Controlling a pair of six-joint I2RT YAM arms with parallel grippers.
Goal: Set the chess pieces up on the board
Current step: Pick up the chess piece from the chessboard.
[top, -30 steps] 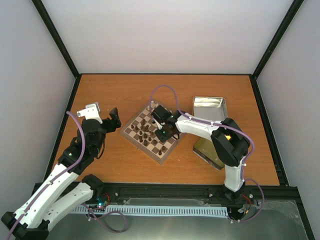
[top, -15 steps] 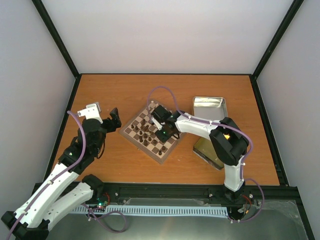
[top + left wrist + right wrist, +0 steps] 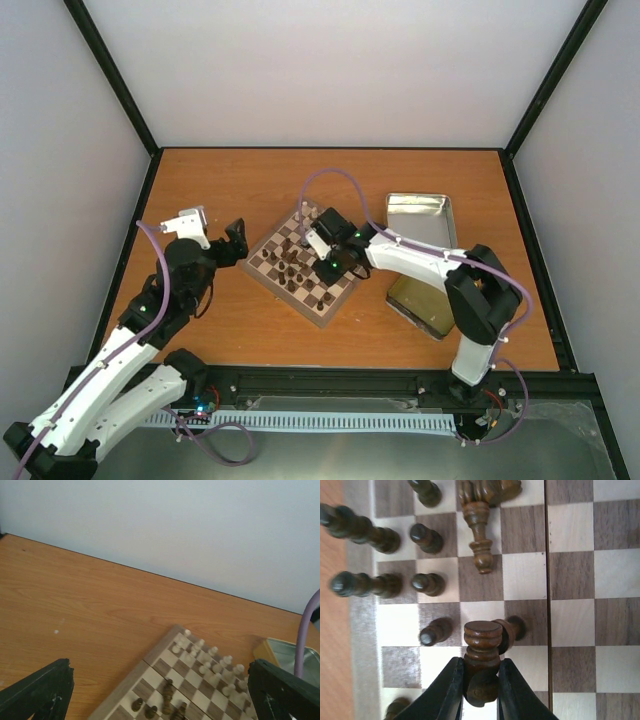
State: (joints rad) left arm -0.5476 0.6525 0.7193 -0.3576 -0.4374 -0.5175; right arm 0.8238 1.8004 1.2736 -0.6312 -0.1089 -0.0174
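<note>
The board (image 3: 276, 291) lies turned diamond-wise at the table's middle. Dark chess pieces (image 3: 290, 262) crowd its near-left half, and cream ones (image 3: 210, 655) line the far side. My right gripper (image 3: 481, 671) is shut on a dark turned piece (image 3: 481, 652), whose round flat end faces the camera over the board's squares. In the top view that gripper (image 3: 326, 263) hangs over the board's right half. Another dark piece (image 3: 481, 540) lies on its side ahead. My left gripper (image 3: 160, 700) is open, left of the board, holding nothing.
An open metal tin (image 3: 418, 218) sits right of the board, and a gold-coloured one (image 3: 418, 300) lies nearer, partly under the right arm. Several dark pawns (image 3: 426, 537) stand close to the left of the held piece. A small dark piece (image 3: 514, 628) lies right behind it.
The right jaws have closed on the dark piece and the right arm's elbow has swung to the right. The left gripper has edged slightly toward the board.
</note>
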